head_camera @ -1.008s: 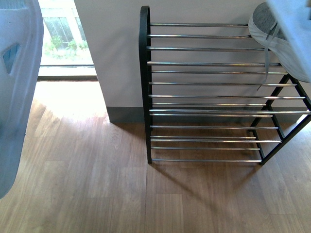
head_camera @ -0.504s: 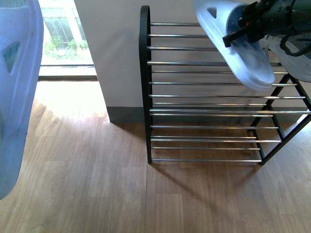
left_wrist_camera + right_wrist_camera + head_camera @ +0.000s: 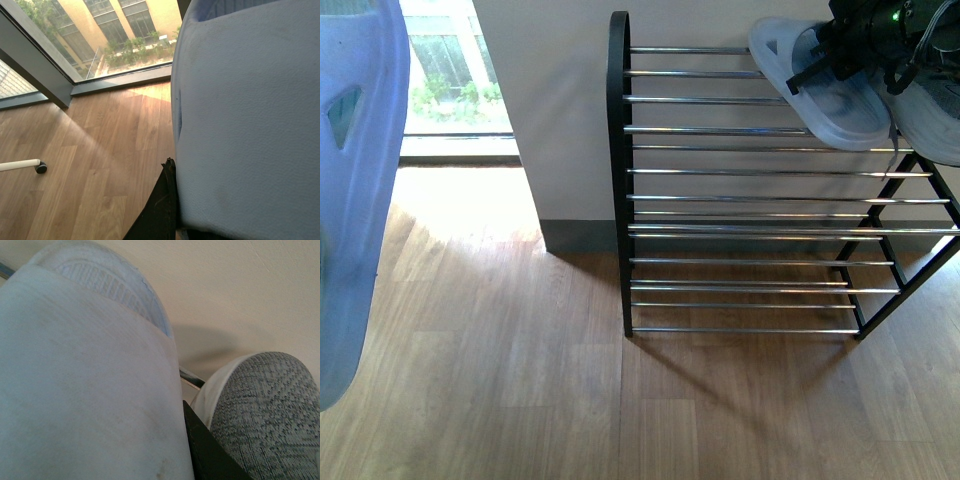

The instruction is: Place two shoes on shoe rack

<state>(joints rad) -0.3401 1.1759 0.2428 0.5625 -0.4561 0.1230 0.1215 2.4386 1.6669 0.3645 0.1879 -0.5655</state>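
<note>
One pale slide sandal (image 3: 825, 90) is being held tight by the right pincer (image 3: 840, 55), lying on the shoe rack's (image 3: 617, 150) top bars, toe pointing far-left, beside the grey sneaker (image 3: 930, 115).

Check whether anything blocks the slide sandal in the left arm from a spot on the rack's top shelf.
Nothing visible does. The top shelf of the shoe rack is bare left of the slide sandal under the right gripper and the grey sneaker. The left-held sandal has open floor between.
</note>
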